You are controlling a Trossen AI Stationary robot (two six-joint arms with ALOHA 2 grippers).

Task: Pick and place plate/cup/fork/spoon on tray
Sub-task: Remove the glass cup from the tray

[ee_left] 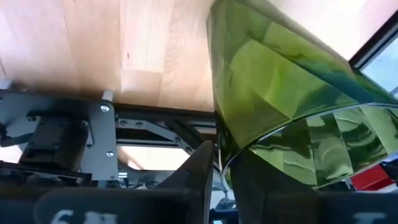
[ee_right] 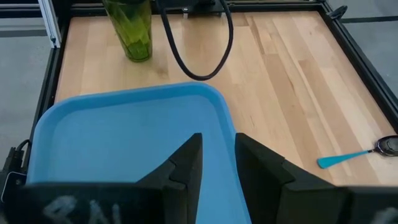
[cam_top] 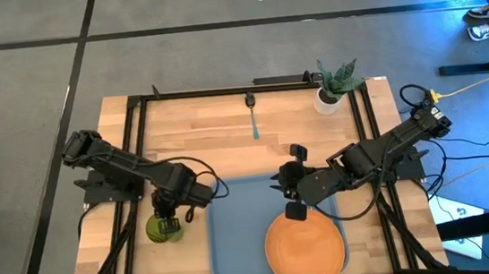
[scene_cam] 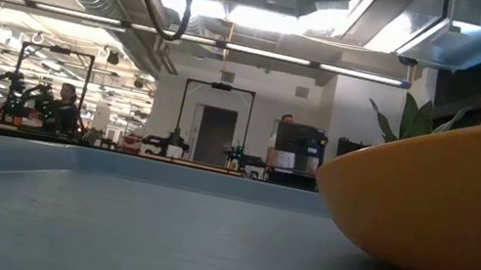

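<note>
Left tool (cam_top: 168, 223) down on the cup (cam_top: 162, 228) at the counter (cam_top: 225, 121) just left of the tray (cam_top: 236, 237), outside its rim; fingers around the cup at its rim, grip seemingly loosening, though hard to judge from so close; cup upright, tray lying directly to its right, so a short sideways carry by the left arm looks enough. Plate (cam_top: 306, 248) already on the tray's right half. Right tool (cam_top: 292, 183) hovering over the tray's far edge above the plate, fingers apart, nothing held. Spoon (cam_top: 252, 116) on the far counter, long axis running front to back, dark head away, nearer the right arm. Fork not in view.
</note>
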